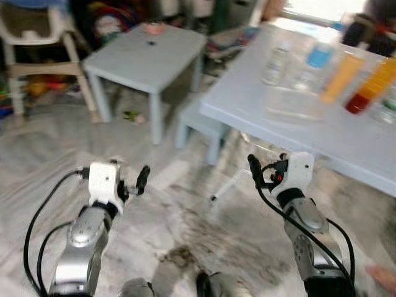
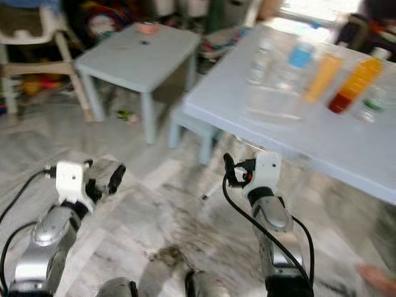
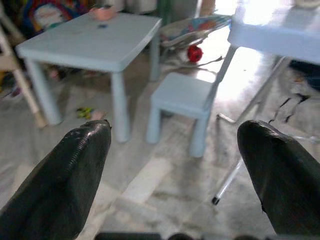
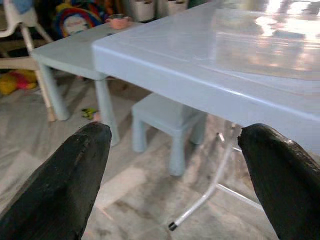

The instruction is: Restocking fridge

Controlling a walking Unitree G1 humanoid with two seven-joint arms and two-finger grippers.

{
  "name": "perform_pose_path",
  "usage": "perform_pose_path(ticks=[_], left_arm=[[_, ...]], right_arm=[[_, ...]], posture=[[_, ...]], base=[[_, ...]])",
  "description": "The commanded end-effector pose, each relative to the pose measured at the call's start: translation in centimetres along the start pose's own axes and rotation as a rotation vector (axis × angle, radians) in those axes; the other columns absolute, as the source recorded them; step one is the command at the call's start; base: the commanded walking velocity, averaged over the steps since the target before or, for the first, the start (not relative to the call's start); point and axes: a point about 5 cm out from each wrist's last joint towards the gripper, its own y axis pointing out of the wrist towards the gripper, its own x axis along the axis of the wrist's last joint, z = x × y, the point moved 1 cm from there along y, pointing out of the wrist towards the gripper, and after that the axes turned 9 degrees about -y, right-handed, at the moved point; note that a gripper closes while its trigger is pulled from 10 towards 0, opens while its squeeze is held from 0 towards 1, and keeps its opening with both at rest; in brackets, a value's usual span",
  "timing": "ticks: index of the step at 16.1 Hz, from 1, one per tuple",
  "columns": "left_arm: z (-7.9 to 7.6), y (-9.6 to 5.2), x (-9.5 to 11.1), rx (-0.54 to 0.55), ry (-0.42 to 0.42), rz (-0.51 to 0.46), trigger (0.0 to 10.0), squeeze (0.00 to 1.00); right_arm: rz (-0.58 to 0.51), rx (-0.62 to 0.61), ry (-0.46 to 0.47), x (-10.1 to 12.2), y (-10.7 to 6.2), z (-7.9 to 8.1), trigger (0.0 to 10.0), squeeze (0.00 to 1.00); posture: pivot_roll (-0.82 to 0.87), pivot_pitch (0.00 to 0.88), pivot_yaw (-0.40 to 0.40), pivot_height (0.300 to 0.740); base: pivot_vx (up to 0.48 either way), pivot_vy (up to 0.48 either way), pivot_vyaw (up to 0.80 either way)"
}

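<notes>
1. Both arms are up in front w/ nothing held. Left gripper (image 3: pixel 170 165) has its fingers spread wide, and right gripper (image 4: pixel 172 165) is wide too, w/ nothing between the fingers.
2. Task items are on the big table (image 1: pixel 291 124), to your right-front: clear bottle (image 1: pixel 275 64), blue-cap bottle (image 1: pixel 318 57), orange bottle (image 1: pixel 342 77), red-orange bottle (image 1: pixel 371 86), plus a green-cap one (image 1: pixel 388 106) near the edge. No fridge in these pics, so you can't tell where it stands.
3. Risk: right gripper sits about level with and just in front of the table edge. Push it straight forward and you clip the rim, which could rock the bottles.
4. Risk: the bottles stand close together. Reach for a back one w/ wide fingers and you knock a neighbour over; the tall thin ones look tippy.
5. Risk: head views are blurred, so depth to the table is a guess. Steady up before reaching.
6. Risk: the table's thin metal leg (image 3: pixel 235 150) and small stool (image 3: pixel 182 100) are near your feet, so stepping in could catch them. Small table (image 1: pixel 145 55) is well off to the left, low concern.
7. A fingertip (image 1: pixel 385 279) of a person shows at lower right; swinging the right arm back could hit it.
</notes>
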Motion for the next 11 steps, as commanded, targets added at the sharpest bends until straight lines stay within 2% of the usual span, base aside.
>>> perform_pose_path(ticks=[1, 3, 4, 5, 9, 11], left_arm=[[0.3, 0.0, 0.2, 0.007, -0.005, 0.007, 10.0, 0.00], [0.5, -0.2, 0.3, 0.008, -0.005, 0.011, 10.0, 0.00], [0.8, -0.4, 0.2, 0.016, -0.005, 0.020, 10.0, 0.00], [0.9, -0.4, 0.2, 0.021, -0.004, 0.021, 10.0, 0.00], [1.3, -0.8, -0.1, 0.040, 0.001, 0.028, 10.0, 0.00], [1.5, -0.7, -0.2, 0.036, -0.001, 0.027, 10.0, 0.00]], right_arm=[[-0.031, -0.001, -0.014, 1.0, 0.2, 0.1, 10.0, 0.00], [-0.037, 0.009, -0.042, 1.1, 0.1, 0.1, 10.0, 0.00], [-0.031, 0.008, -0.027, 1.0, 0.0, 0.0, 10.0, 0.00], [-0.033, 0.009, -0.026, 1.0, 0.1, 0.0, 10.0, 0.00], [-0.009, 0.003, -0.069, 0.6, -0.2, 0.0, 10.0, 0.00], [0.006, -0.077, -0.063, 0.2, -0.4, -0.2, 10.0, 0.00]], posture=[[0.05, 0.107, -0.044, 0.740], [0.05, 0.116, -0.043, 0.740], [0.05, 0.118, -0.049, 0.740], [0.05, 0.120, -0.049, 0.740], [0.04, 0.125, -0.049, 0.740], [0.04, 0.136, -0.053, 0.740]], base=[[0.000, -0.322, -0.80], [0.000, -0.324, -0.80], [0.000, -0.304, -0.43], [0.000, -0.289, 0.00], [0.000, 0.000, 0.00], [0.000, 0.000, 0.00]])
